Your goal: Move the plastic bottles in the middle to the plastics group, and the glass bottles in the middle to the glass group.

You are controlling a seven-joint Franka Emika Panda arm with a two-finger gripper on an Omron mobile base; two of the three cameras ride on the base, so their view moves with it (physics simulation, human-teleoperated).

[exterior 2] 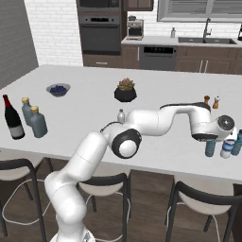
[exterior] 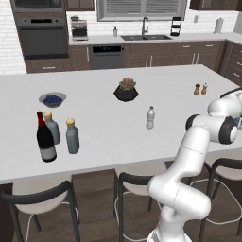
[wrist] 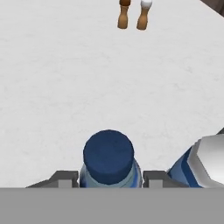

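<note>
Far left of the table (exterior: 104,142): wine bottle (exterior: 45,137) and two yellow-capped bottles (exterior: 72,136), the glass group. Mid-table, a clear bottle (exterior: 150,117) stands alone. Far right, tool (exterior 2: 211,140) sits over the blue bottle (wrist: 108,162), fingers (wrist: 154,178) flanking it beside a white-capped neighbour (wrist: 205,159), the plastics; clenched or released, cannot tell.

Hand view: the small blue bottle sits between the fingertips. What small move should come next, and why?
Probably open the gripper and lift straight up: the small translucent blue bottle with dark blue cap seems to stand on the white counter beside a white-capped blue bottle.
</note>
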